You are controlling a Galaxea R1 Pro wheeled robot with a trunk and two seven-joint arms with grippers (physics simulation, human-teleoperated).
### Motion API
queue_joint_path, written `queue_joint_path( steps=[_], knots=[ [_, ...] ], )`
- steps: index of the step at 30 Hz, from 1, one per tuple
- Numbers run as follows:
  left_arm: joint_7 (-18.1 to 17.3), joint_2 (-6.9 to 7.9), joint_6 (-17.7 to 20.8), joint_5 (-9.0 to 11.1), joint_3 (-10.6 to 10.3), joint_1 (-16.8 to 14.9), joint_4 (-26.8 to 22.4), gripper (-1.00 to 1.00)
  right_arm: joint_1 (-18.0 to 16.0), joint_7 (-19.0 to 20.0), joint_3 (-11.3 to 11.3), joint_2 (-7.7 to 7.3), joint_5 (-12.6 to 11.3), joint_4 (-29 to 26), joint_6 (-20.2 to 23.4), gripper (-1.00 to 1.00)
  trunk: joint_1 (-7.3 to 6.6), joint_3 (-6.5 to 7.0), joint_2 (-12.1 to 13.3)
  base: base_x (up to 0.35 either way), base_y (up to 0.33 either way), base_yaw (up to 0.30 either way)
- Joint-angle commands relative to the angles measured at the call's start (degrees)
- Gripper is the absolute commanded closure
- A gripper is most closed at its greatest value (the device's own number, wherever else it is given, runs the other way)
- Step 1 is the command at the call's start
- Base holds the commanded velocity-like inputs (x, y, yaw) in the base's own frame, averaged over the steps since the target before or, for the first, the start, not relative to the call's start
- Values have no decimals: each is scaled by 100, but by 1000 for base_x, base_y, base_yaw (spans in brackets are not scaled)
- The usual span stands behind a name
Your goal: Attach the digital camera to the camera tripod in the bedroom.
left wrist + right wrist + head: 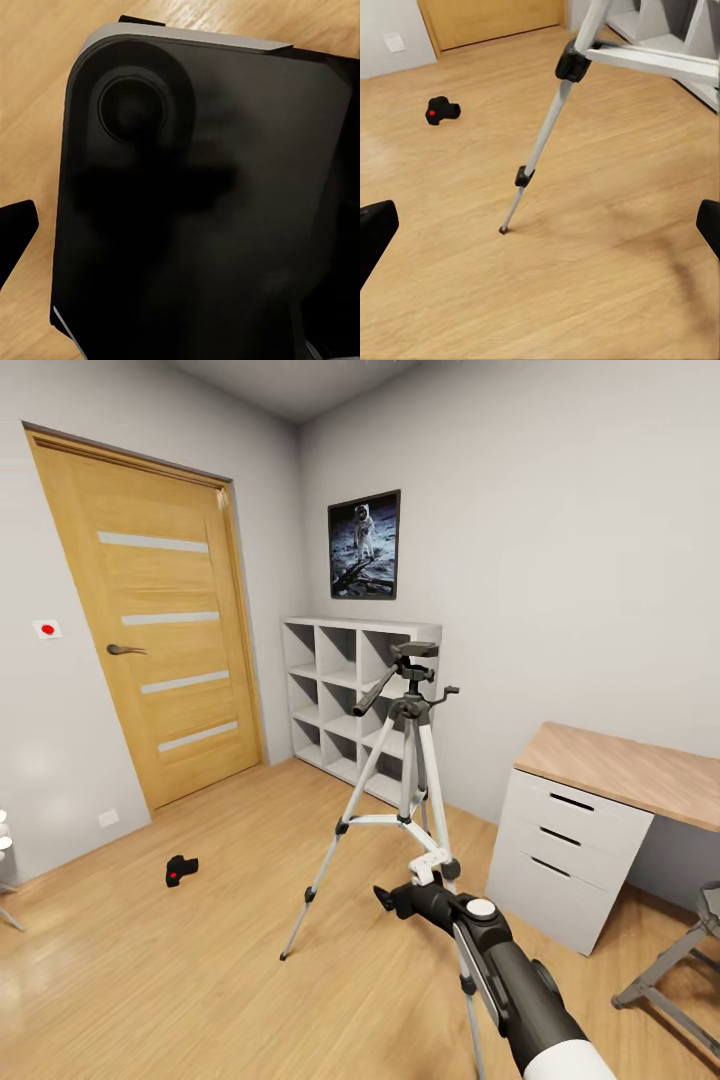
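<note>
Near the tripod's closest leg, the right gripper (385, 900) hung above the floor with fingers (375, 232) spread wide, nothing between them. Left gripper's state couldn't be told: its wrist view faced a dark robot panel (202, 202). Tripod (410, 760) stood upright on the wood floor (200, 980), in front of the white shelves (340, 690). Camera (180, 871) lay on the floor well apart from the tripod, toward the door (160, 620). Desk (600, 800) sat to the right.
</note>
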Motion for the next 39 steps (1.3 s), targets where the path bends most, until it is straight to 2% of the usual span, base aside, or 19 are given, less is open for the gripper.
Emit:
queue_joint_path(
  steps=[1, 5, 12, 17, 30, 39],
  knots=[
    [-4, -1, -8, 37, 18, 2, -7, -100, -1, 41, -6, 1, 58, -10, -21, -100, 0, -5, -3, 0, 0, 0],
    [0, -1, -8, 37, 20, 2, -7, -100, 4, 54, -2, -1, 56, -21, 49, -100, 0, -5, -3, 0, 0, 0],
    [3, 5, -8, 38, 26, 2, -7, -100, 6, 96, -5, -14, 56, -174, 1132, -100, 0, -5, -3, 0, 0, 66],
    [3, 7, -8, 42, 27, 2, -5, -100, 7, 220, -6, -15, 50, -289, 1438, -100, 0, -5, -3, 0, 0, 223],
    [3, 7, -10, 45, 27, 2, -5, -100, 7, 329, -16, -16, 58, -300, 1591, -100, 0, -5, -3, 0, 0, 82],
    [3, 7, -8, 49, 25, 2, -7, -100, 7, 336, -29, -16, 54, -267, 1542, -100, 0, -5, -3, 0, 0, 257]
  ],
)
